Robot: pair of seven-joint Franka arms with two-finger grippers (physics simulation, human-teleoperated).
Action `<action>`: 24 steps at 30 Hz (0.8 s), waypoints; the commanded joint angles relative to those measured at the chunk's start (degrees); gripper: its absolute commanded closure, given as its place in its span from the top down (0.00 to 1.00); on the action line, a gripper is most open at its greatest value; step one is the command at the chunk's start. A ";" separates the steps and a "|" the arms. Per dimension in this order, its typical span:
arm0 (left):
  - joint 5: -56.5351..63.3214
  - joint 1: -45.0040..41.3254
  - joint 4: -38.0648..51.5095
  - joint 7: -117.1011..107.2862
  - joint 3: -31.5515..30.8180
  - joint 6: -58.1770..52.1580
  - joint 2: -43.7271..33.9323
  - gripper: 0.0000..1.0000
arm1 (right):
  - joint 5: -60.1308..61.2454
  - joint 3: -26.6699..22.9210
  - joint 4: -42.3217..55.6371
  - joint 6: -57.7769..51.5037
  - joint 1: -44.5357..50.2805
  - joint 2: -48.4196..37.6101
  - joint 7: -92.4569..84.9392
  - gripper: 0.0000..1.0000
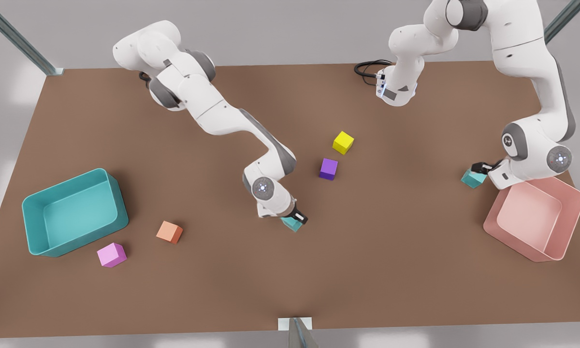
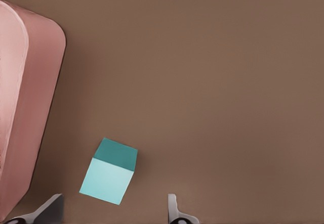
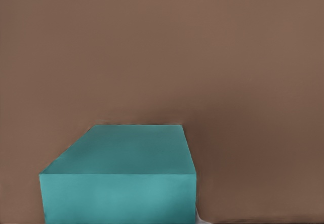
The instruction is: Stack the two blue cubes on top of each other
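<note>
From the front view I see both of my arms low over the brown table (image 1: pixel 290 275). My left gripper (image 1: pixel 483 168) is by the pink bin (image 1: pixel 560 241) at the front view's right, and my right gripper (image 1: pixel 297 216) is near the table's middle.

The left wrist view shows what the front one hides: my left fingertips (image 2: pixel 173 210) stand wide apart, and the first teal cube (image 2: pixel 109 172) sits on the table between their lines but just ahead of them, untouched, nearer one finger, with the pink bin's wall close beside it. In the front view this same cube (image 1: pixel 473 179) appears just under the left gripper.

The right wrist view gives the second teal cube (image 3: pixel 121 176) very close, right at my right gripper; I cannot tell how those fingers stand. In the front view that cube (image 1: pixel 291 224) peeks out beneath the right gripper, well apart from the first cube.
</note>
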 commanded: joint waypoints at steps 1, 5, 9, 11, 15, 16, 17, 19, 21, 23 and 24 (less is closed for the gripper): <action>-0.07 0.11 -0.11 44.39 0.09 7.57 0.85 1.00 | -2.01 -0.11 1.86 0.20 0.92 1.63 30.80 0.70; -2.79 1.43 -0.11 46.42 0.09 9.59 3.74 1.00 | -2.80 -0.64 3.09 0.29 1.54 2.60 32.30 1.00; -3.32 2.13 -0.89 46.16 0.18 10.91 5.24 1.00 | -2.71 -0.55 3.88 -0.59 1.63 0.67 32.38 1.00; -4.99 2.66 -3.01 46.33 0.18 10.56 5.07 1.00 | -2.71 -0.55 3.00 -2.60 1.19 -1.97 31.51 1.00; -4.91 2.75 -3.71 46.42 1.06 11.26 4.54 1.00 | 0.72 0.24 1.34 -29.14 -8.39 -13.84 14.91 1.00; -4.99 3.18 -3.89 46.25 1.41 12.93 4.71 1.00 | 0.72 -0.02 -3.32 -30.12 -11.02 -17.00 7.17 1.00; -5.08 3.36 -4.33 46.16 1.41 13.02 4.71 1.00 | 0.19 -0.29 -3.94 -34.14 -15.23 -18.49 0.16 1.00; -5.08 3.45 -6.00 46.24 1.76 13.19 4.54 1.00 | -6.21 -0.81 -3.33 -41.01 -24.21 -18.94 -16.91 1.00; -5.08 3.36 -7.67 46.24 1.94 13.19 3.57 1.00 | -9.21 -0.81 -3.15 -41.28 -33.43 -18.32 -32.55 1.00; -5.08 3.27 -7.93 46.16 2.20 13.98 3.57 1.00 | -9.48 -0.90 -0.60 -41.28 -38.80 -18.23 -49.70 1.00; -5.08 3.36 -7.93 46.07 2.20 15.39 3.75 1.00 | -10.53 -0.81 -0.69 -43.11 -40.20 -21.73 -52.42 1.00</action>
